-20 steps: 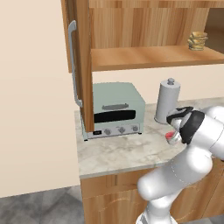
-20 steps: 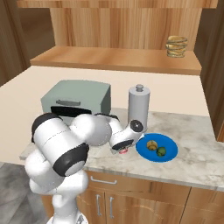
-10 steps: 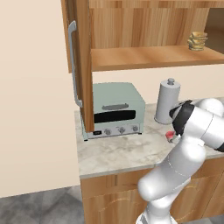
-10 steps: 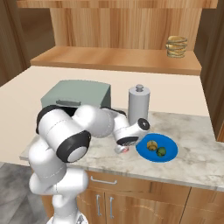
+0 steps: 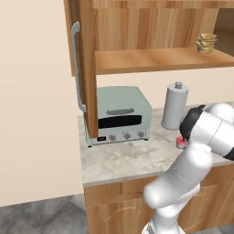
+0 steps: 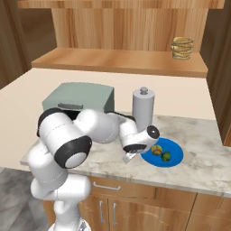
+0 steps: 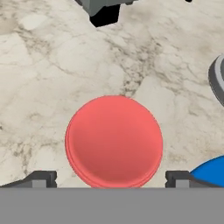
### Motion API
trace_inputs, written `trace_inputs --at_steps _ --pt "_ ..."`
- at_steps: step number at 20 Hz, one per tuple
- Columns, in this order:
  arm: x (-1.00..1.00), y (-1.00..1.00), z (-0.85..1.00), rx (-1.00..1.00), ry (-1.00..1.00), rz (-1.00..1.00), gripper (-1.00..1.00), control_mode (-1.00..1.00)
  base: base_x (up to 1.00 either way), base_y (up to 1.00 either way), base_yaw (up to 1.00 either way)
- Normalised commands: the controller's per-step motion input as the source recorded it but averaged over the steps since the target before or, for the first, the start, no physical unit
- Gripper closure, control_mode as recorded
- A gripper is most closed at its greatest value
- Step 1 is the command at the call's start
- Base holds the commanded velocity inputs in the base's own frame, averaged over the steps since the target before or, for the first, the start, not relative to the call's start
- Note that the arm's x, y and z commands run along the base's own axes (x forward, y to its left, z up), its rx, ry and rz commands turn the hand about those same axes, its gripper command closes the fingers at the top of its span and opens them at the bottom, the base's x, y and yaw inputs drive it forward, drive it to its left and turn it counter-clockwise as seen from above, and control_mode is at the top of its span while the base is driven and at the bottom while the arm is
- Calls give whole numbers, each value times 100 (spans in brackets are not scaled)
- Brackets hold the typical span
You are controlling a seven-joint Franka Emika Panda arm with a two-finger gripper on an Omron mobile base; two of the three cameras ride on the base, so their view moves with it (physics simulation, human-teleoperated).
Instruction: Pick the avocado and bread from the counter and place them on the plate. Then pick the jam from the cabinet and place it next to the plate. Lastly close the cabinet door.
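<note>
The jam (image 7: 113, 142) shows its round red top in the hand view and stands on the marbled counter (image 7: 52, 78). My gripper (image 7: 110, 179) is open, with one fingertip on each side of the jar and a thin gap at both. The blue plate (image 6: 173, 155) lies just right of the gripper (image 6: 130, 156) and carries the tan bread (image 6: 156, 150) and the dark green avocado (image 6: 167, 156). In the left base view the jam (image 5: 181, 142) peeks out beside my arm. The cabinet (image 5: 155, 59) door (image 5: 85, 68) stands open.
A steel canister (image 6: 143, 108) stands right behind the plate and jam. A pale green toaster oven (image 5: 121, 114) sits left of it. A stack of tan discs (image 6: 182, 47) rests on the cabinet shelf. The open door hangs over the counter's left end.
The open jaws now sit around the jam, which still stands on the counter beside the plate. The arm's elbow has swung a little toward the plate.
</note>
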Motion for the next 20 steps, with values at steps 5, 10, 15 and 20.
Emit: trace_inputs --at_steps 5,10,15,20 --pt "-12 -4 14 -6 -2 0 -100 -100 0 0 0" --pt "-26 -4 21 -4 0 0 -100 -100 0 0 0" --pt "-29 7 23 0 0 -5 -100 -100 0 0 0" --pt "-33 12 30 0 -4 -1 -100 -100 0 0 0"
